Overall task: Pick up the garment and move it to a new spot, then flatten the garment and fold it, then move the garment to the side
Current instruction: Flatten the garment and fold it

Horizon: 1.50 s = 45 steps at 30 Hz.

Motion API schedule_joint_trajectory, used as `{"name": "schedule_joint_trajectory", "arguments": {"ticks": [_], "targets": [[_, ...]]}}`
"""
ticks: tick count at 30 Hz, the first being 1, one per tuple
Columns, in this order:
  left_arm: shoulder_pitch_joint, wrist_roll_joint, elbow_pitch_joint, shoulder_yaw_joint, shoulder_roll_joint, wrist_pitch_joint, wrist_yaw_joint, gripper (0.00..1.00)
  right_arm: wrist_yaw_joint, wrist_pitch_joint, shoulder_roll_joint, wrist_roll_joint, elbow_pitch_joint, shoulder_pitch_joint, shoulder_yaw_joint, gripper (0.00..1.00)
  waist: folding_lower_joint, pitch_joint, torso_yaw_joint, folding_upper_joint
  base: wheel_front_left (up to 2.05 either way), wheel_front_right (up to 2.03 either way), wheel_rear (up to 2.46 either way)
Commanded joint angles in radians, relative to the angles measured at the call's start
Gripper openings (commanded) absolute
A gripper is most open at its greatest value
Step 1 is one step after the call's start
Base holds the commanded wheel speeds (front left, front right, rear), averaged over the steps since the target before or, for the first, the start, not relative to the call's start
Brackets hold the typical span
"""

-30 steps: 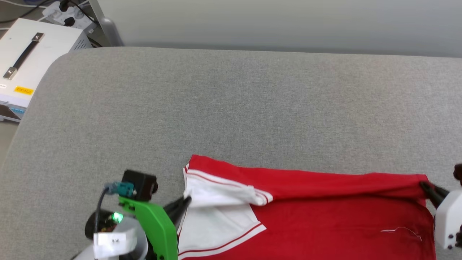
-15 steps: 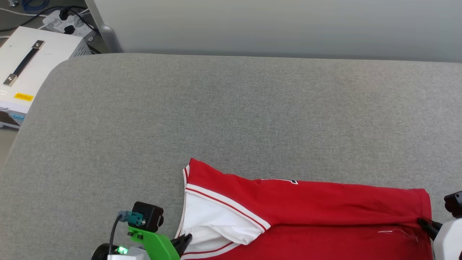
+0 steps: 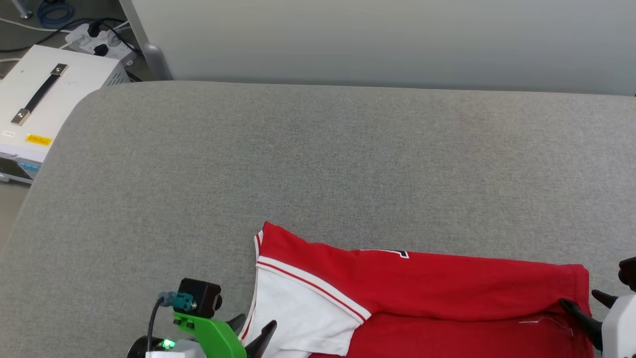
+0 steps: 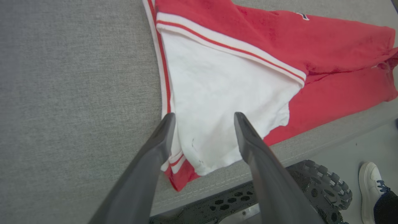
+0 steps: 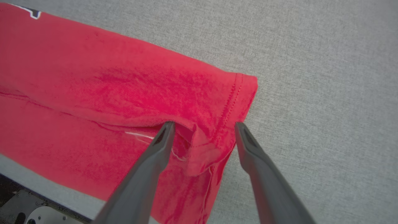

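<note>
Red garment [image 3: 447,291] lies along the table's [image 3: 298,149] near edge, your left claw [image 4: 203,115] and right claw [image 5: 203,124] open at its ends.

Red, white-sleeved, stripe-trimmed garment [image 3: 447,283]

Left gripper [image 4: 203,115]: was pinched shut on the edge of the white sleeve [image 4: 224,93]; its fingers now stand apart, with the sleeve lying loose beneath them.
Right gripper [image 5: 204,124]: was clamped on the hem corner [image 5: 239,93]; its fingers are now spread to either side of the cloth there, perhaps still brushing it.
Garment [image 3: 447,283]: the lifted top layer has settled flat, the bunched sleeve has smoothed out, and a sliver of lettering [image 3: 400,253] has appeared at the far fold.
Head view: the camera has shifted, so the far edge of the table [image 3: 318,149] sits lower in the picture.
</note>
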Motion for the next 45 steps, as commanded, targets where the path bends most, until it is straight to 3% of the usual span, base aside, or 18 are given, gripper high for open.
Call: {"name": "schedule_joint_trajectory", "arguments": {"ticks": [1, 10, 17, 20, 28, 38, 44, 45], "targets": [[-0.004, -0.008, -0.002, 0.014, -0.003, -0.015, -0.005, 1.0, -0.001, 0.012, -0.006, 0.019, -0.015, 0.014, -0.014, 1.0, 0.0, -0.012, 0.003, 0.0, 0.0, 0.0, 0.0], [-0.056, 0.062, -0.03, 0.111, -0.016, -0.215, 0.013, 1.0, -0.001, 0.143, 0.046, 0.035, -0.134, 0.028, -0.178, 1.0, 0.0, -0.033, 0.005, 0.0, 0.0, 0.0, 0.0], [-0.089, 0.153, 0.023, 0.166, -0.068, -0.489, 0.0, 1.0, -0.001, 0.273, 0.207, -0.096, -0.138, 0.054, -0.319, 1.0, 0.0, -0.013, 0.012, 0.0, 0.0, 0.0, 0.0], [-0.09, 0.176, 0.067, 0.179, -0.086, -0.559, -0.012, 1.0, -0.001, 0.308, 0.272, -0.167, -0.122, 0.062, -0.374, 1.0, 0.0, 0.001, 0.015, 0.0, 0.0, 0.0, 0.0], [-0.095, 0.224, 0.16, 0.223, -0.141, -0.599, -0.073, 1.0, -0.001, 0.344, 0.41, -0.305, -0.037, 0.043, -0.489, 1.0, 0.0, 0.047, 0.03, 0.0, 0.0, 0.0, 0.0], [-0.099, 0.264, 0.18, 0.274, -0.183, -0.601, -0.119, 1.0, -0.001, 0.351, 0.451, -0.307, 0.037, 0.03, -0.476, 1.0, 0.0, 0.072, 0.035, 0.0, 0.0, 0.0, 0.0], [-0.099, 0.287, 0.196, 0.298, -0.213, -0.601, -0.148, 1.0, -0.001, 0.356, 0.466, -0.268, 0.065, 0.028, -0.407, 1.0, 0.0, 0.078, 0.034, 0.0, 0.0, 0.0, 0.0], [-0.097, 0.291, 0.2, 0.301, -0.217, -0.601, -0.151, 1.0, -0.001, 0.353, 0.47, -0.258, 0.067, 0.026, -0.399, 0.8, 0.0, 0.076, 0.033, 0.0, 0.0, 0.0, 0.0]]}}
